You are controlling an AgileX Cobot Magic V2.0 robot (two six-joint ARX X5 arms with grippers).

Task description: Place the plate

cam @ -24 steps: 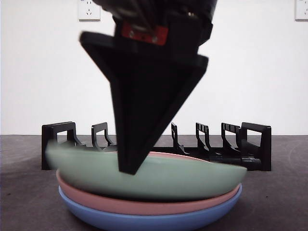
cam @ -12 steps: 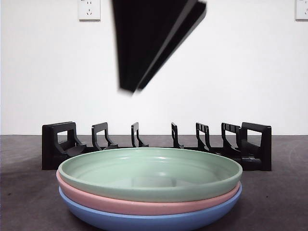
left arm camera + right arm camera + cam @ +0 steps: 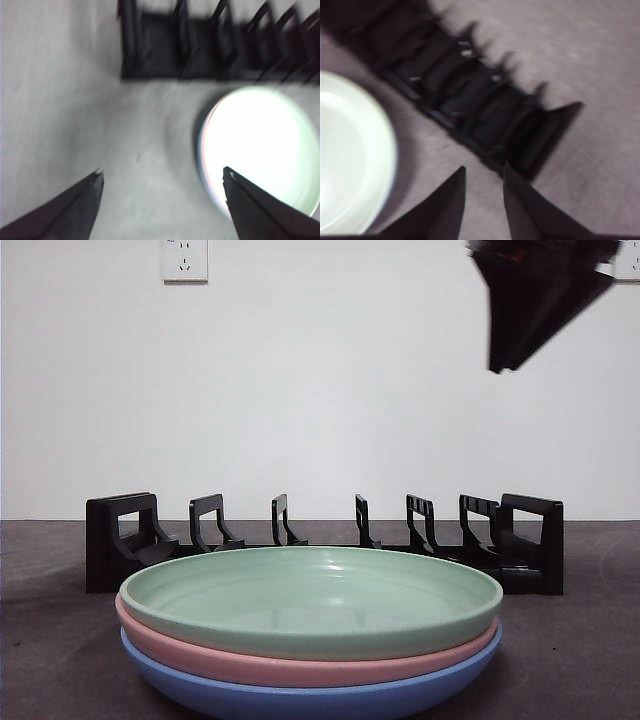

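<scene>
Resting on the dark matte tabletop (image 3: 580, 660), the smooth round green plate (image 3: 312, 598) tops a pink plate (image 3: 300, 665) and a blue plate (image 3: 310, 700), near the black slotted plastic rack (image 3: 325, 540). The left end effector (image 3: 162, 180) gapes wide, empty; the right end effector (image 3: 484, 172), almost closed, holds nothing.

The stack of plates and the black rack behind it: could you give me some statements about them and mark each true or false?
1. The shallow green plate lies on top of the stack. True.
2. A yellow plate sits at the bottom. False: the bottom one is the blue plate, under the pink plate.
3. The black slotted plate rack holds a plate. False: no plate stands in it.
4. The left end effector is open and holds nothing. True.
5. The right end effector grips a plate. False: it holds nothing.
</scene>
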